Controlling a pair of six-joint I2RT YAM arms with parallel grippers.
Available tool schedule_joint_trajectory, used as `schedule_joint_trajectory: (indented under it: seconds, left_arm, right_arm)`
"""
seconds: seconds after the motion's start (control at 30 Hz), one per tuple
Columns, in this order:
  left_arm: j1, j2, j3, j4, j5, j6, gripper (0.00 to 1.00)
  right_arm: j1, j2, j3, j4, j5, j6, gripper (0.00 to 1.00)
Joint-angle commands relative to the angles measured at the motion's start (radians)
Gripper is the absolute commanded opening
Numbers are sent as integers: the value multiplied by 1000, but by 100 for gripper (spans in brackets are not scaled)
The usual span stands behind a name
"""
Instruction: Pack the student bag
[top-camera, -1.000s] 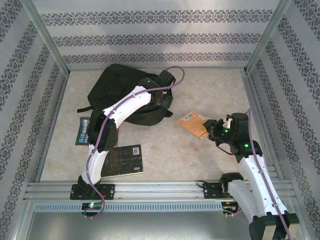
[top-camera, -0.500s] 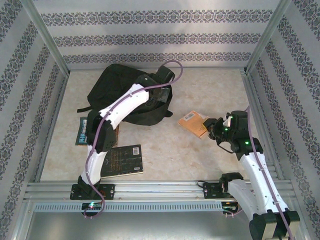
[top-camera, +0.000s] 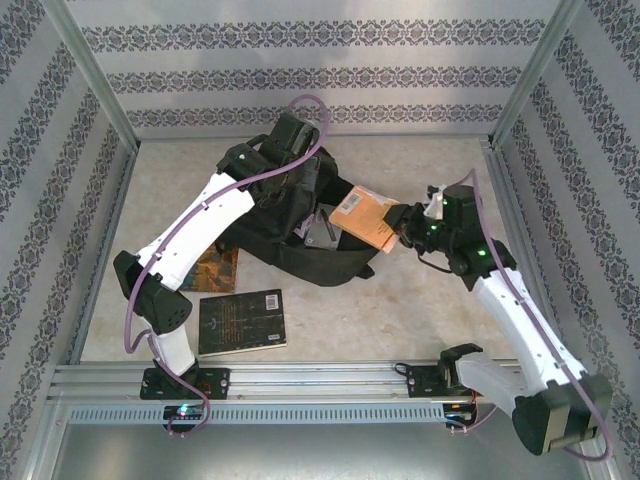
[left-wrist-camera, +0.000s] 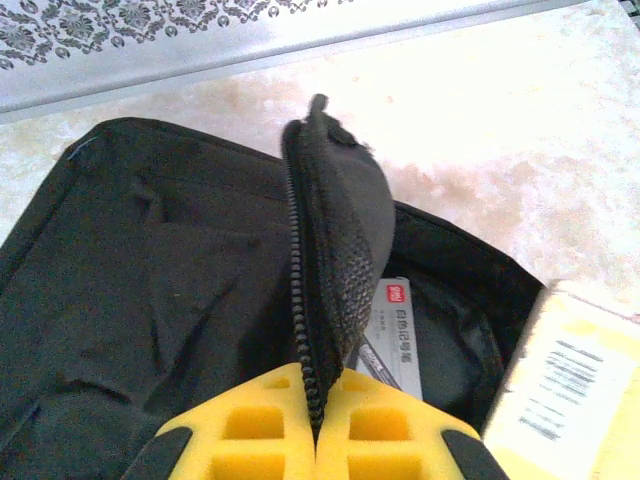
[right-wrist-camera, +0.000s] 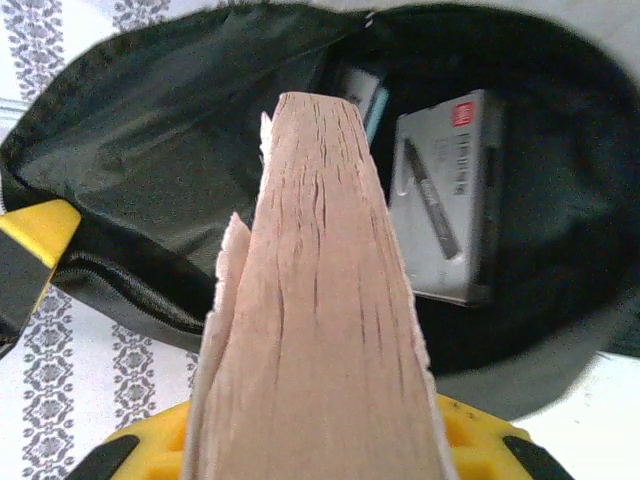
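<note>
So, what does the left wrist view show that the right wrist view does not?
Left wrist, not right: the barcode label on the orange book. Right wrist, not left: the right gripper shut on that book's creased spine. Both: the open bag with a grey box inside.
</note>
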Motion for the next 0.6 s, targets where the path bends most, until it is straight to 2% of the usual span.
schedule_joint_trajectory:
  seconds: [0.0, 0.3, 0.57]
  left_arm:
    - [19, -74, -15, 42, 5, -3, 0]
    - [32, -190, -169, 252, 86, 8, 0]
    - [32, -207, -209, 367, 170, 51, 0]
  right_arm:
    - [54, 63, -16, 185, -42, 60, 0]
    - [94, 192, -102, 470, -2, 290, 0]
    - [144, 331, -72, 588, 18, 369, 0]
